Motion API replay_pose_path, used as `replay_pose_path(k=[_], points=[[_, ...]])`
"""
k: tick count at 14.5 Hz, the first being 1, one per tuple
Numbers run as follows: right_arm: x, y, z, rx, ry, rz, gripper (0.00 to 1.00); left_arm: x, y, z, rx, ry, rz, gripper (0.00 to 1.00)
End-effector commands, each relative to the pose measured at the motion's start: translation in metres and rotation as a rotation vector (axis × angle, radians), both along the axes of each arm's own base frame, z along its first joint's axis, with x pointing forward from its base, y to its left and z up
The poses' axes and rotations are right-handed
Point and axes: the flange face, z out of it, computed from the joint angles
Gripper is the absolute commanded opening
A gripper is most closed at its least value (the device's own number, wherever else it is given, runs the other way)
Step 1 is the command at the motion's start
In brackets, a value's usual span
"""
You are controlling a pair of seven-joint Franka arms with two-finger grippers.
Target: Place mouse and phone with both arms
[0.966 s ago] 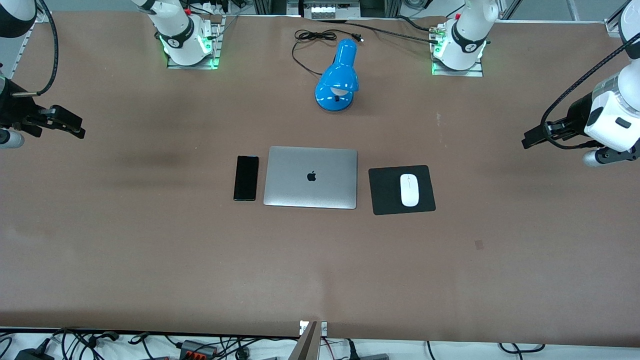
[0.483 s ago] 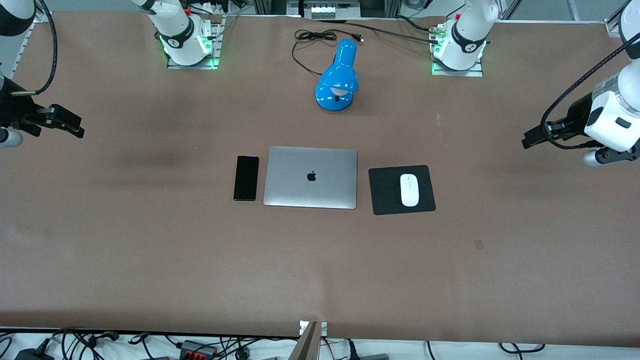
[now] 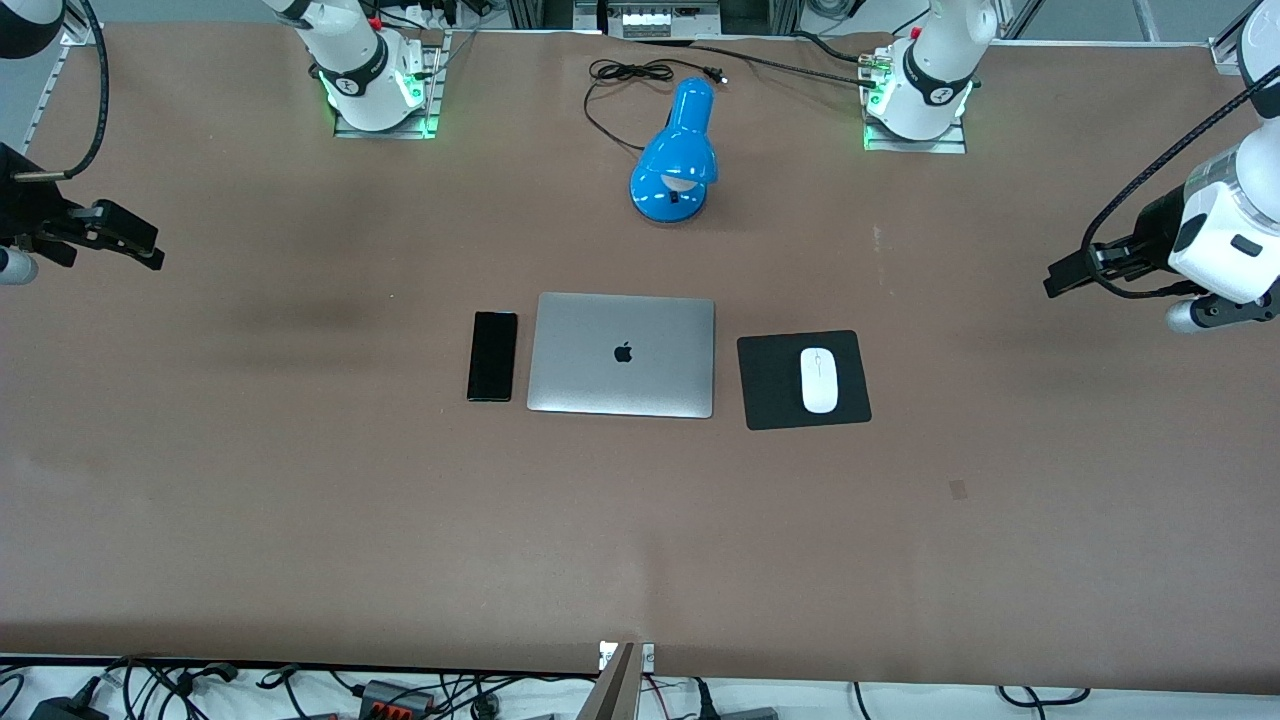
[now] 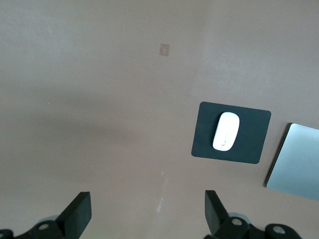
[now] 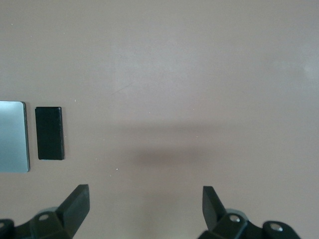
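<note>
The white mouse (image 3: 819, 380) lies on a black square pad (image 3: 775, 385), beside the silver laptop (image 3: 621, 355) toward the left arm's end of the table; it also shows in the left wrist view (image 4: 226, 131). The black phone (image 3: 492, 356) lies flat on the table beside the laptop toward the right arm's end, and shows in the right wrist view (image 5: 49, 133). My left gripper (image 3: 1060, 278) (image 4: 147, 211) is open and empty, high over bare table at its end. My right gripper (image 3: 140, 250) (image 5: 144, 206) is open and empty, high over bare table at its end.
A blue desk lamp (image 3: 675, 155) with a black cord (image 3: 620, 75) lies farther from the front camera than the laptop. Two small white bases with green lights (image 3: 370, 75) (image 3: 925, 85) stand along the table's top edge. Brown table (image 3: 640, 540) spreads around.
My right gripper has barely moved. The left gripper, mouse and phone have not moved.
</note>
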Motion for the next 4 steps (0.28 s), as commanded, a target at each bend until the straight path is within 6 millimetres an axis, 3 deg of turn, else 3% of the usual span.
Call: replay_pose_path(k=[1, 4], points=[[-0.0117, 0.0004, 0.0054, 0.016, 0.007, 0.015, 1.00, -0.0040, 0.0023, 0.0084, 0.015, -0.003, -0.022, 1.00], [-0.0161, 0.0006, 0.0077, 0.016, 0.005, 0.016, 1.00, -0.0040, 0.0023, 0.0084, 0.015, -0.002, -0.022, 1.00]])
